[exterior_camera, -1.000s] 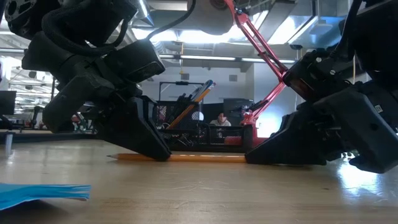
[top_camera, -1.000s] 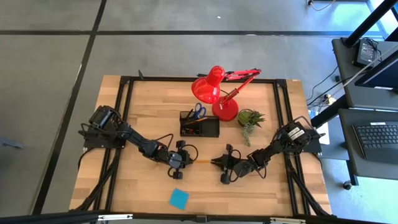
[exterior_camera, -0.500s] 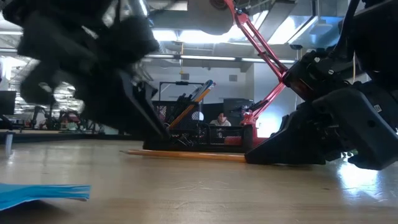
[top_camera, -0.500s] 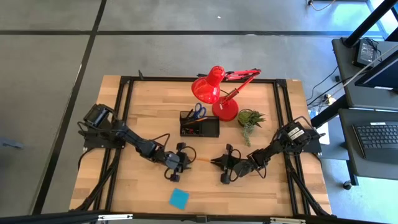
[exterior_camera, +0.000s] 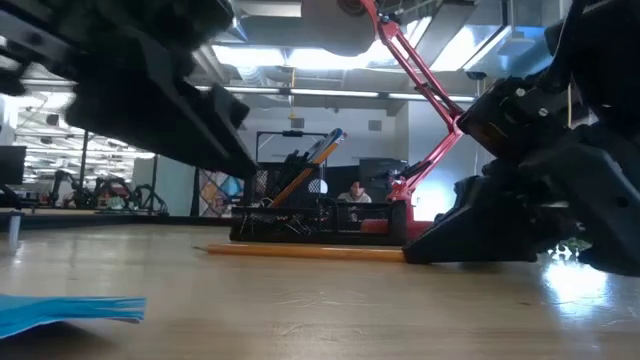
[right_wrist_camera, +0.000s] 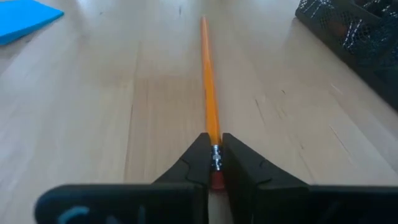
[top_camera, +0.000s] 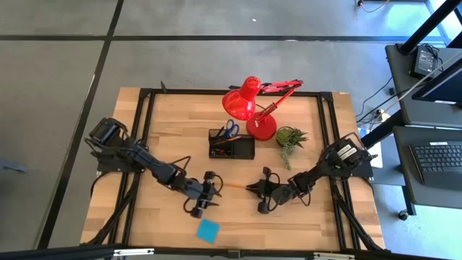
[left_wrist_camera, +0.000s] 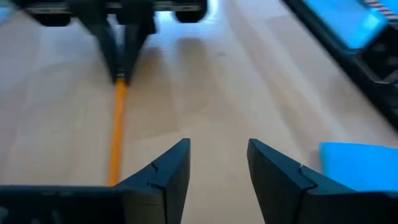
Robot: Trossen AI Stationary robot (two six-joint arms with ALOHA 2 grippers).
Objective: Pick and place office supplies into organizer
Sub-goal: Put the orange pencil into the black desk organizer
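On the wooden tabletop (top_camera: 166, 123) an orange pencil (right_wrist_camera: 209, 106) lies flat near the middle, in front of the black mesh organizer (top_camera: 232, 148). The right tool (top_camera: 254, 188) is clamped on the pencil's eraser end, its two dark fingers (right_wrist_camera: 239, 163) pressed together around the metal ferrule, with the pencil's shaft running straight away from them toward the other arm. In the low view the pencil rests on the wood along its whole length.

The left tool (left_wrist_camera: 214, 165) stands with its fingers spread apart and nothing between them, raised well above the wood just beside the pencil's pointed end (the pencil passes off to one side of the gap, not through it). Close by it on the near side lies the blue sticky-note pad (top_camera: 208, 230), flat and alone.

The organizer already carries blue-handled scissors (top_camera: 229, 128) standing upright in a back compartment and another orange pencil (exterior_camera: 308, 166) leaning at a slant; something red shows in its lower part, possibly the eraser, though it is too small to be sure. A red desk lamp (top_camera: 249, 101) stands behind the organizer, with a small green plant (top_camera: 289, 139) next to its base.
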